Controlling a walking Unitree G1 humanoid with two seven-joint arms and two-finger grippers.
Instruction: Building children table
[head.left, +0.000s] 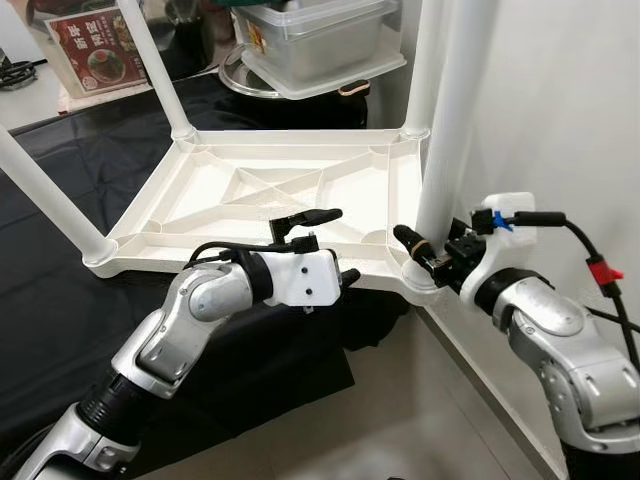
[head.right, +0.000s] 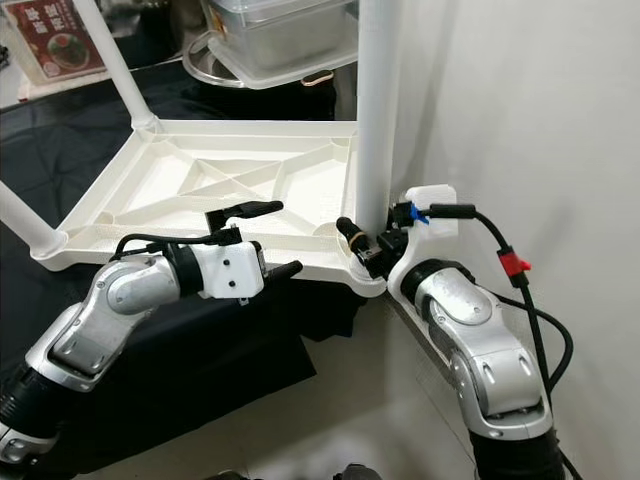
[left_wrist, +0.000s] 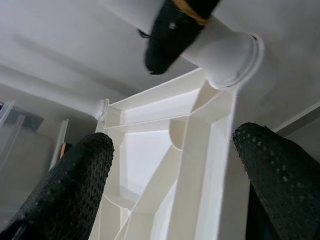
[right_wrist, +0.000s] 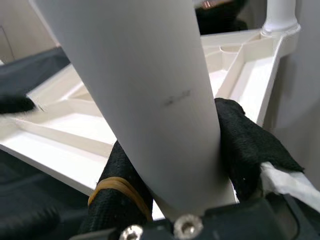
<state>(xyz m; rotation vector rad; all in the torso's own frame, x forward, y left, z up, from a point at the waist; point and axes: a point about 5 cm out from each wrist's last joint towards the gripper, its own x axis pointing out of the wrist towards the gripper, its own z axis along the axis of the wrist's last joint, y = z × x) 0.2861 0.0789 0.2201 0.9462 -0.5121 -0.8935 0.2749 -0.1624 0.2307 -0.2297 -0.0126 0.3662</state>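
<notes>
We see the white plastic children's table lying upside down on a black cloth, its ribbed underside facing up and its legs pointing upward. Our right gripper is clamped on the near-right leg just above its corner socket, the black fingers pressed against either side of the tube. Our left gripper is spread wide at the near edge of the tabletop, one finger above the rim and one below it, gripping nothing. A clear lidded container sits beyond the table.
</notes>
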